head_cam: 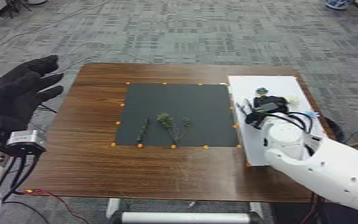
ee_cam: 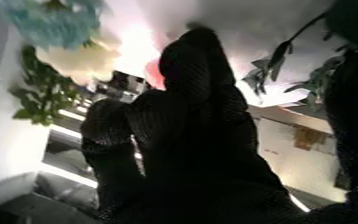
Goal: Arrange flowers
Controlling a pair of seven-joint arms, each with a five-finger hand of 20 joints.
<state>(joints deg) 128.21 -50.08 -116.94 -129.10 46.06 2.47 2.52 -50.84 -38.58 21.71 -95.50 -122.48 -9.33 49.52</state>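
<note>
Black-gloved and closest to the wrist camera, my right hand is over the white board, fingers relaxed and side by side; I can't tell whether it touches a flower. Near it are a pale blue flower and a cream flower. Two green sprigs lie on the dark mat. My left hand is spread beyond the table's left edge.

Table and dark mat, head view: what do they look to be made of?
The table looks like wood with a smooth, perhaps varnished finish: brown with visible grain. The dark mat looks matte, possibly paper, felt or rubber: even dark grey, no visible grain.
</note>
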